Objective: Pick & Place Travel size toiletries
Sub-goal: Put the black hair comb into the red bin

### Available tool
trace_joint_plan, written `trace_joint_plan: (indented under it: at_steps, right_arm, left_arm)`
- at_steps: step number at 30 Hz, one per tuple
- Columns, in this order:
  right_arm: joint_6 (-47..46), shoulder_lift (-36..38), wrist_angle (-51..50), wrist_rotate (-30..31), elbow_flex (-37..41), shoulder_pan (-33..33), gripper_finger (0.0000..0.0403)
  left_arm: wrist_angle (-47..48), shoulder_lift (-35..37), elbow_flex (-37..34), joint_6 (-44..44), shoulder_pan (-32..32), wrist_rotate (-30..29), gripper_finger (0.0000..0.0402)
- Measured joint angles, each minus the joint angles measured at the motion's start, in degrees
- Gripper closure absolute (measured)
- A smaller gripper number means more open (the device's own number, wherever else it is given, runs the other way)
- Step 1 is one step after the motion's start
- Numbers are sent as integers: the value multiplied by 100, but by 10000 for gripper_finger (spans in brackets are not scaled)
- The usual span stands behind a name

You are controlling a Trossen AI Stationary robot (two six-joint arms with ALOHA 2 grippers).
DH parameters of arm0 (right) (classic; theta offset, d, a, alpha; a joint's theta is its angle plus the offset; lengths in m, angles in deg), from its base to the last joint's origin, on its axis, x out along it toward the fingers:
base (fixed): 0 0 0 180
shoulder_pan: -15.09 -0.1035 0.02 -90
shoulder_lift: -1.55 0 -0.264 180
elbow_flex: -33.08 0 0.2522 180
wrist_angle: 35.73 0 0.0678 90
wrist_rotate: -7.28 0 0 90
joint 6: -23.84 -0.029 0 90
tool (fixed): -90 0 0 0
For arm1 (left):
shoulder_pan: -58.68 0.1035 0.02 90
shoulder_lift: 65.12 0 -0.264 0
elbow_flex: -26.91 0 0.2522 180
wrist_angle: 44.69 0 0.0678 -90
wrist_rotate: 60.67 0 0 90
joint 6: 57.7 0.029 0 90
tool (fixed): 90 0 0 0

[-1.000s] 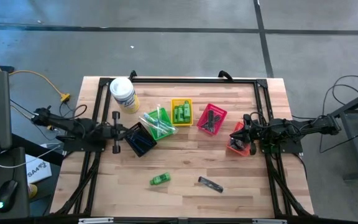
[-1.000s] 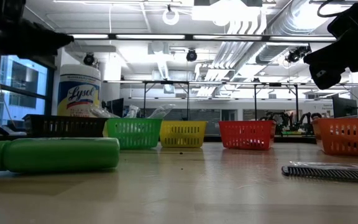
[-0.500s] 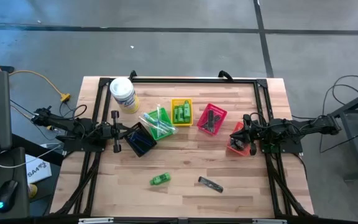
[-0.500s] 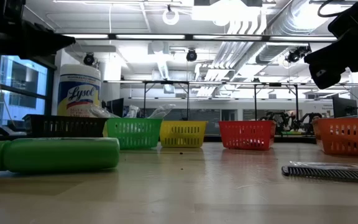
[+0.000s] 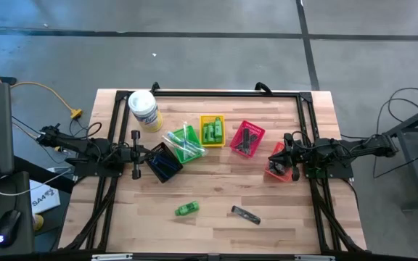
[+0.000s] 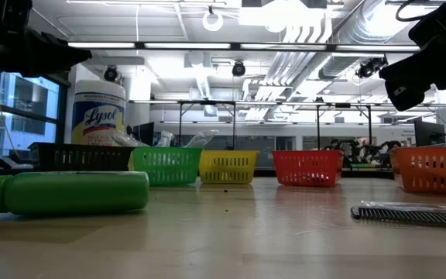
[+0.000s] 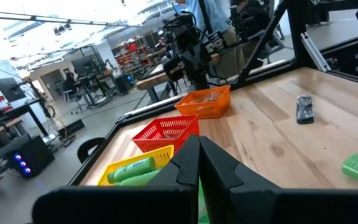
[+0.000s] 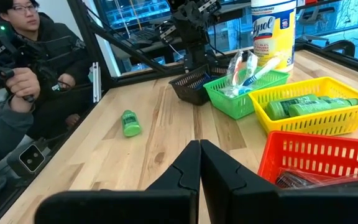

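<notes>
Here, left gripper [image 5: 135,154]: closed with nothing between its fingers, at the tabletop's nine o'clock side, right beside the black basket [image 5: 162,162].
Right gripper [image 5: 287,156]: closed too and holding nothing, at the three o'clock side, over the orange basket [image 5: 276,167].
Black basket: left of centre, dark items inside that I cannot make out.
Green basket [image 5: 184,143]: just toward one o'clock from the black one, holding slim clear tubes [image 8: 241,65].
Yellow basket [image 5: 212,130]: next along toward three o'clock, with bright green mini bottles [image 8: 306,106] lying in it.
Red basket [image 5: 247,138]: between the yellow and orange baskets, dark items inside.
Loose green bottle [image 5: 186,209]: lying on its side on the bare tabletop [image 5: 216,181], toward six o'clock from the baskets.
Loose black comb [image 5: 245,214]: flat on the wood, at three o'clock from that bottle, well apart from it.
White tub [image 5: 144,110]: upright with a yellow label, near the eleven o'clock corner.
Person [image 8: 39,56]: seated beyond the table edge in the right wrist view.
</notes>
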Motion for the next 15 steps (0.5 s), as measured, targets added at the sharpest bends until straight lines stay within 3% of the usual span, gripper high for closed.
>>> trace_joint_plan:
  at_steps: [15]
  right_arm:
    - [23, 0, -9, -32, 0, 0, 401]
  left_arm:
    - [71, 0, 13, -151, 0, 12, 401]
